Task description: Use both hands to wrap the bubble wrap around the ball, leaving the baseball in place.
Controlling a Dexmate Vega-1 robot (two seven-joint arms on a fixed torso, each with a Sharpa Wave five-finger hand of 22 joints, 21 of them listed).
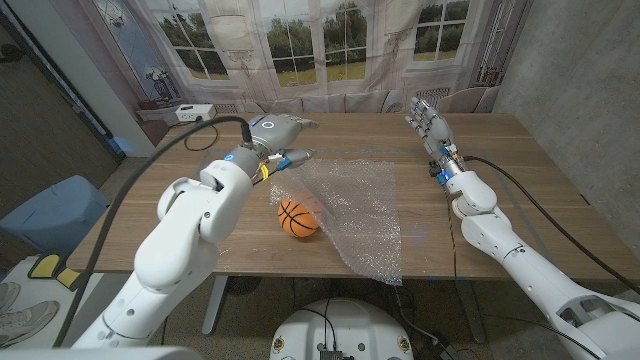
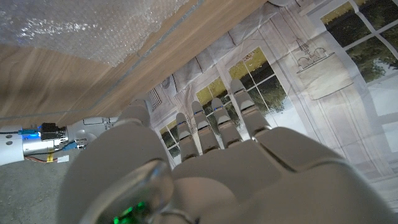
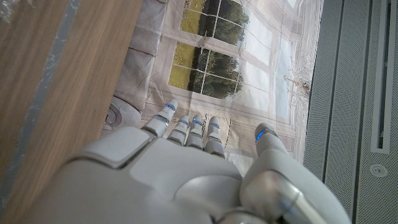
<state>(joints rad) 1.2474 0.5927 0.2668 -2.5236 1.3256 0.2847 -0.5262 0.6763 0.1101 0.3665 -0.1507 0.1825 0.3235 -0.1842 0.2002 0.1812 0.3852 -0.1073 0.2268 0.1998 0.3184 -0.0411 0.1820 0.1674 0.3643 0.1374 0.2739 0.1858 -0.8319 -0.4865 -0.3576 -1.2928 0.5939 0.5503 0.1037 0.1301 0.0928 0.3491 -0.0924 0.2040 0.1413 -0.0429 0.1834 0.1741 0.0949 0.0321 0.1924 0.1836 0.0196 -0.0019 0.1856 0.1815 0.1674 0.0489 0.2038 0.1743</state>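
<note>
Both hands empty, fingers apart: left hand [image 1: 283, 130] far-left, right hand [image 1: 427, 117] far-right. Bubble wrap [image 1: 358, 210] half over ball [image 1: 298, 217]; careless tugging likely rolls it along bench [image 1: 500, 150].

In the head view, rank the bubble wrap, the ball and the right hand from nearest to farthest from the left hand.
1. Bubble wrap: its far corner lies just beside the left hand.
2. Ball: nearer the robot, at the sheet's left edge.
3. Right hand: across the table, on the right side.
</note>
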